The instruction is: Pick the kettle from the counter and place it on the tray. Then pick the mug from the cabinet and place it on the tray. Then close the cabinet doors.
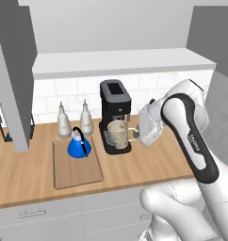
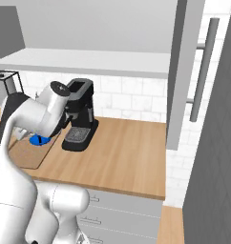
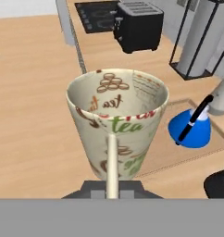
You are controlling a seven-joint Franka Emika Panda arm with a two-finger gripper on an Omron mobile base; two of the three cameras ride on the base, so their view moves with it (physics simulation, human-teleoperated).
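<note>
Wood-grain counter (image 1: 149,162); tapered printed mug (image 3: 116,121)

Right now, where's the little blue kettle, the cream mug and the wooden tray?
Small bright-blue kettle (image 1: 79,147): left base view, on its round body.
Cream patterned mug (image 3: 117,121): hand view, on its front wall.
Flat pale wooden tray (image 1: 78,173): left base view, on its bare near part.

mug (image 3: 117,121): cream, printed with brown coffee beans, brown and green "tea" lettering and a reddish band; my tool carries it.
kettle (image 1: 79,145): bright blue body, black arched handle and black knob.
tray (image 1: 76,168): pale wood, a shade darker than my surface.
surface (image 1: 149,162): light-brown wood grain.
coffee machine (image 1: 115,104): black.
bottles (image 1: 64,121): white-grey.
cabinet doors (image 2: 180,71): flat grey, silver bar handle.
wall tiles (image 1: 78,89): white.
drawers (image 1: 64,219): grey.
toaster (image 3: 138,25): black.
</note>
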